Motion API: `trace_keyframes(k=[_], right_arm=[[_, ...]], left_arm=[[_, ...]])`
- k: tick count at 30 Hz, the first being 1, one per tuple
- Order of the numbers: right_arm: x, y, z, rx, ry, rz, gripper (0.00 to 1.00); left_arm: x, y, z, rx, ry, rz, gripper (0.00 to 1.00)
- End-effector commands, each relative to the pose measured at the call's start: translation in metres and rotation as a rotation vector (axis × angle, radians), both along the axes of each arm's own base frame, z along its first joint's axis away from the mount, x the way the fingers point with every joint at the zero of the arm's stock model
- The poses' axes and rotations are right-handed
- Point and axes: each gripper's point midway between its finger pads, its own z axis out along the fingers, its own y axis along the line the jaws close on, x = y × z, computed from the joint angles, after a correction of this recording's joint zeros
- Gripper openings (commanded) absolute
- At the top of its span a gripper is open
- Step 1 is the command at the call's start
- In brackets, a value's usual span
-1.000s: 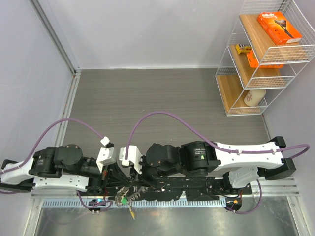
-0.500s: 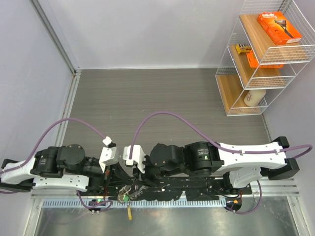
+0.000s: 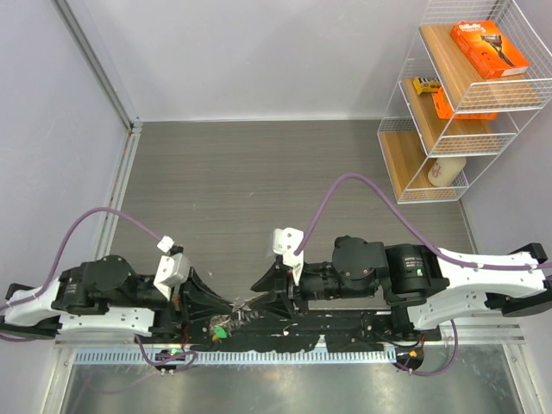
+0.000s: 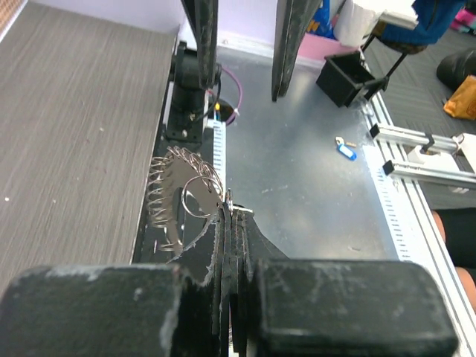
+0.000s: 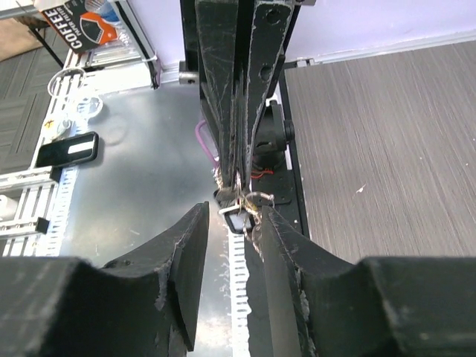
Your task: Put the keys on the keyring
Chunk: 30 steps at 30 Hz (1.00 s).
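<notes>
At table [image 3: 293,181] near edge: left jaws clamp keyring [image 4: 178,204]; right jaws apart; "COFFEE" pack [image 5: 74,21] beyond.

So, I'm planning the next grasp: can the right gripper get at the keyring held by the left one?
Probably yes: the right gripper stands open just before the keyring, which hangs at the tips of the shut left gripper, and nothing shows between them.

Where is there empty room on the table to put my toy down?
The big bare stretch of grey table, from the back wall down to the left gripper and right gripper, and across to the wire shelf. The near edge is crowded: both grippers meet there at the keyring.
</notes>
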Motion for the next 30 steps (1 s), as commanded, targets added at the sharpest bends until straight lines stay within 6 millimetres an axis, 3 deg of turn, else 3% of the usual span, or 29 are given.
trace_keyframes(k=[1,11,30], right_arm=[[0.005,0.009,0.008,0.056,-0.017,-0.021,0.40],[-0.001,0.003,0.017,0.103,-0.062,0.031,0.37],[0.005,-0.013,0.042,0.166,-0.177,0.026,0.36]], left_arm=[[0.005,-0.010,0.050,-0.260,-0.030,0.024,0.00],[0.018,-0.008,0.072,-0.488,-0.034,0.097,0.00],[0.016,-0.015,0.097,-0.676,-0.065,0.091,0.00]])
